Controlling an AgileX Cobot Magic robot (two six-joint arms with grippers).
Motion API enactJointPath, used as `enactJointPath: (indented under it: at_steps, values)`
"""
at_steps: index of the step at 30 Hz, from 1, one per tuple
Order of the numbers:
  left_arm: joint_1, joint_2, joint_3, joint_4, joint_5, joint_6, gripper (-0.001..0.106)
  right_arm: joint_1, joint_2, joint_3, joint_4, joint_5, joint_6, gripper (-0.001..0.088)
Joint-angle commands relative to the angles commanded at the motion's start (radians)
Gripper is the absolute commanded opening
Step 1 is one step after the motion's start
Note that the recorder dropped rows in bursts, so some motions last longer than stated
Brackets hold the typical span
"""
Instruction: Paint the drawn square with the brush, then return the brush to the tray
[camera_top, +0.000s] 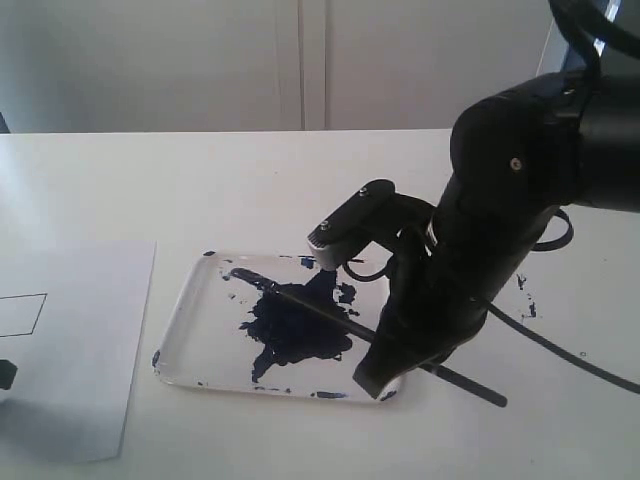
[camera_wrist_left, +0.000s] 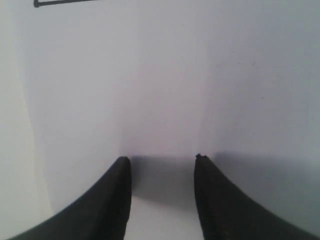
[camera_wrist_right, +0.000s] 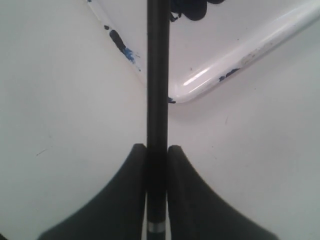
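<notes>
The tray (camera_top: 200, 340) lies mid-table, white with a big blue-black blot. The brush (camera_top: 310, 305) lies slanted across it, its tip end past the paint and its handle sticking out past the tray's near right corner. My right gripper (camera_top: 378, 378) reaches down at that corner. In the right wrist view it (camera_wrist_right: 157, 147) is shut on the brush (camera_wrist_right: 157, 75) handle, just outside the tray's rim (camera_wrist_right: 240, 60). The drawn square (camera_top: 20, 314) is a thin outline on the paper at far left. My left gripper (camera_wrist_left: 162, 160) stands open over the paper, holding nothing; an edge of the square (camera_wrist_left: 65, 2) shows beyond it.
The white paper sheet (camera_top: 70, 380) covers the table's left side, beside the tray. A black cable (camera_top: 560, 350) trails from the right arm over the table. Blue paint specks (camera_top: 525, 300) mark the table right of the arm. A pale wall stands behind.
</notes>
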Motion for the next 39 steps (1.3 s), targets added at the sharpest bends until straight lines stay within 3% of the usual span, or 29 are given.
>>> enactJointPath:
  at_steps: [11,14,19,26,31,36,39]
  values:
    - [0.000,0.000,0.000,0.074,0.108,0.272,0.047,0.000,0.000,0.000,0.000,-0.007,-0.007,0.0000]
    - [0.000,0.000,0.000,0.072,0.115,0.270,0.047,0.000,0.000,0.000,0.000,-0.009,-0.007,0.0000]
    - [0.000,-0.054,-0.021,0.033,0.119,0.152,0.047,0.000,0.000,0.000,0.000,-0.011,-0.007,0.0000]
    - [0.000,-0.177,-0.046,0.028,0.129,0.087,0.047,0.000,0.000,0.000,0.003,-0.019,-0.007,0.0000]
    - [0.000,-0.211,-0.051,0.028,0.132,-0.136,0.047,0.000,0.000,0.000,0.003,-0.019,-0.007,0.0000]
    - [0.000,-0.211,-0.051,0.032,0.137,-0.261,0.047,0.000,0.000,0.000,0.003,-0.021,-0.007,0.0000]
    - [0.000,-0.204,-0.051,0.000,0.143,-0.427,0.046,0.000,0.000,0.000,0.003,-0.025,-0.007,0.0000]
